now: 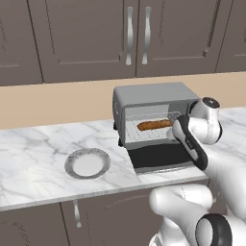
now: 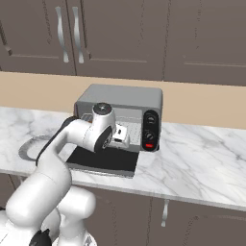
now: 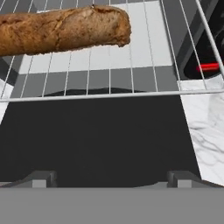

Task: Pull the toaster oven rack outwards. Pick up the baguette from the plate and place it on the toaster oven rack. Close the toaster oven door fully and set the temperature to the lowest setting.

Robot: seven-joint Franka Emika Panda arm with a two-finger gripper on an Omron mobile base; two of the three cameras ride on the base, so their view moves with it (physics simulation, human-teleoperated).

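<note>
The grey toaster oven (image 1: 153, 96) stands on the counter with its toaster oven door (image 1: 158, 156) dropped flat and the dark glass facing up. The baguette (image 1: 154, 125) lies across the silver wire toaster oven rack (image 3: 109, 78), which sticks out over the door. In the hand view the baguette (image 3: 65, 28) sits at the top, and the door glass (image 3: 96, 135) lies below the rack's front bar. My gripper (image 3: 111, 179) hovers over the door just in front of the rack, open with nothing between its fingers. The round grey plate (image 1: 88, 162) lies bare to the oven's left.
The oven's black side panel (image 2: 151, 130) carries round knobs and a red button (image 3: 208, 67). Marble counter (image 2: 202, 158) stretches right of the oven. Dark cabinets (image 1: 86, 33) hang above, and the counter's front edge runs just past the open door.
</note>
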